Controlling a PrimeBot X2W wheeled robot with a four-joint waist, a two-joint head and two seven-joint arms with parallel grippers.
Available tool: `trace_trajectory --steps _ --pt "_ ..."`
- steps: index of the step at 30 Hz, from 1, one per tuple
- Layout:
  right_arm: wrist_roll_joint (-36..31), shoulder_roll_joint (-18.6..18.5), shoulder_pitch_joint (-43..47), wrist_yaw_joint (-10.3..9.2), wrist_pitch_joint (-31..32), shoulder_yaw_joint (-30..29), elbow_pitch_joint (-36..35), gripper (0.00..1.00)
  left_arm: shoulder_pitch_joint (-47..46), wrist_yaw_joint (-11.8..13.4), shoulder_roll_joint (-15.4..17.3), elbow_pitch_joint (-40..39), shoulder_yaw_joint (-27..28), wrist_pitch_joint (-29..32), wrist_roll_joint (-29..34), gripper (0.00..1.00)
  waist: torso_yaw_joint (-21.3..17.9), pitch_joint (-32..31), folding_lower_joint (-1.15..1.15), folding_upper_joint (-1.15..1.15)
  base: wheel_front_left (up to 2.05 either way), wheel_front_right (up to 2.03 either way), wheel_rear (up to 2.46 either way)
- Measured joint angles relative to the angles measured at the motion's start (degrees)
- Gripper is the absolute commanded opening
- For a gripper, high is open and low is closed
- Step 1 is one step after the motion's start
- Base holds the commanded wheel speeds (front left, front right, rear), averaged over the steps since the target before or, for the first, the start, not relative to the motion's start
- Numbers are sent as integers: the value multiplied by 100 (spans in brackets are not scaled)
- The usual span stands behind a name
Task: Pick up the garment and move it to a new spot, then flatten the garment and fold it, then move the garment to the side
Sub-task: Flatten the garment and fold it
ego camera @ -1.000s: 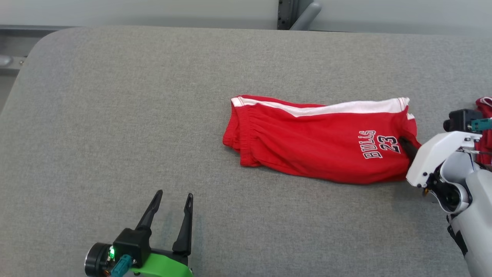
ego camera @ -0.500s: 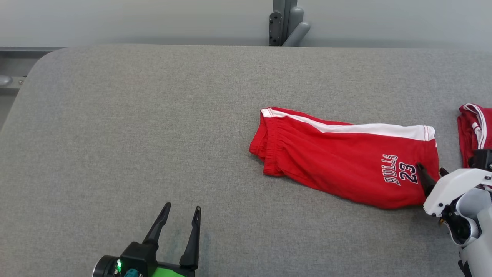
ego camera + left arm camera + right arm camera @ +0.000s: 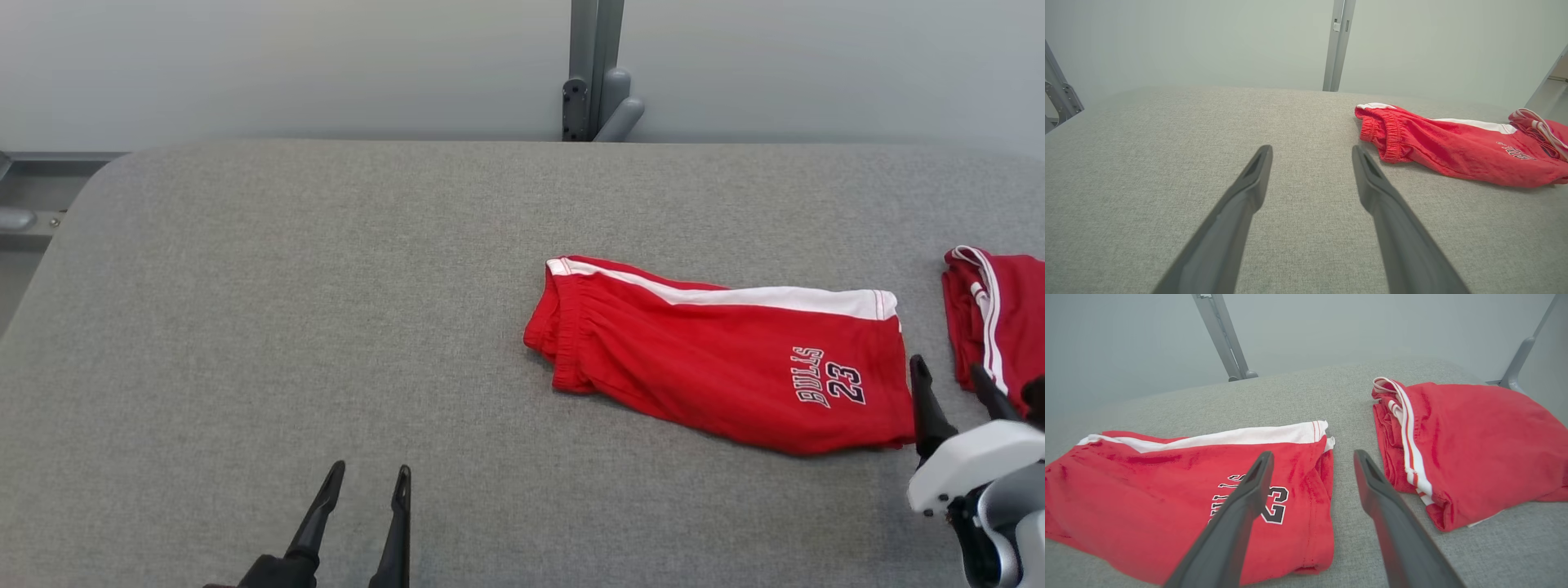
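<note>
The garment [image 3: 718, 367] is a pair of red shorts with a white side stripe and "BULLS 23" print. It lies folded lengthwise on the grey table [image 3: 326, 286], right of centre, waistband to the left. My right gripper [image 3: 947, 367] stands open just beyond the hem end, holding nothing. In the right wrist view its fingers [image 3: 1237, 506] hover over the hem corner of the garment [image 3: 1147, 498], and the right gripper [image 3: 1312, 457] is wide open. My left gripper [image 3: 369, 469] is open and empty near the front edge, well left of the garment [image 3: 1453, 151]; the left gripper [image 3: 1311, 149] points across bare table.
A second folded red piece [image 3: 1000, 318] with white trim lies at the table's right edge, close beside my right fingers; the right wrist view has this second piece [image 3: 1474, 437] on its right. A grey metal post [image 3: 592, 73] rises behind the table's far edge.
My right gripper opened, let go of the garment's hem and drew back from it. The head camera shifted, so the whole scene sits lower in view. The left arm moved a little.
</note>
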Motion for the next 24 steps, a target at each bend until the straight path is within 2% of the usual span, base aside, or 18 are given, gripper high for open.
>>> trace_trajectory --steps 4,10,18,24 --pt "-278 170 463 2 -339 21 -460 100 206 -83 -87 23 272 0 37 100 -89 -130 0 0 0 0 0" --pt "-291 269 526 3 -260 -100 -504 100 261 -253 -202 65 458 -1 176 100 -223 -142 0 0 0 0 0" --pt "-258 211 -205 0 132 -375 -56 100 142 -489 -341 75 671 -1 396 100 -191 202 0 0 0 0 0" --pt "-255 189 -789 2 211 -420 689 100 -3 -549 -399 52 870 -1 483 100 -97 646 0 0 0 0 0"
